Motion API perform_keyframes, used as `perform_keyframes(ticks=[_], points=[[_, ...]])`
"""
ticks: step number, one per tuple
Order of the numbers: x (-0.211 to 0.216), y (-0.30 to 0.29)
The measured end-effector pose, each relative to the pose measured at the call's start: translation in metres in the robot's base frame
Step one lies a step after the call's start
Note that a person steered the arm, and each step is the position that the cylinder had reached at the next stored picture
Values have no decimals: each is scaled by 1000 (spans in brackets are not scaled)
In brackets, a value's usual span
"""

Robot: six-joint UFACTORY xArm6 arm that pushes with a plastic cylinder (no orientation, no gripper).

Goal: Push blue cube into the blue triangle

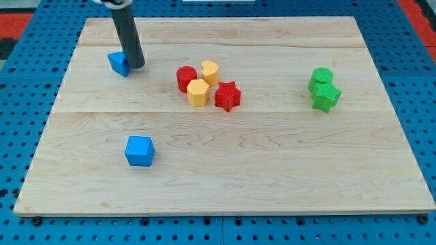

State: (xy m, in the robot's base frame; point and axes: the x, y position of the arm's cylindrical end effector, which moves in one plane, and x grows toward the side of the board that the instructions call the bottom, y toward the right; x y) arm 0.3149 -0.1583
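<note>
My tip stood at the far left, touching the blue triangle; it has no jaws. The blue cube sat well apart, nearer, apparently not yet pushed.

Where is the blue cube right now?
The blue cube sits in the view's lower left, alone on the wooden board, well below the blue triangle and my tip.
</note>
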Motion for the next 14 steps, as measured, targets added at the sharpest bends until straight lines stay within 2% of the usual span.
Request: perform_keyframes(ticks=[1,2,3,4,5,6,7,8,9,10,11,12,13,14], points=[[30,25],[35,-19],[-15,-38],[-41,-37],[17,-18],[95,31],[161,112],[230,141],[246,42],[225,-34],[242,-30],[273,4],[254,27],[225,17]])
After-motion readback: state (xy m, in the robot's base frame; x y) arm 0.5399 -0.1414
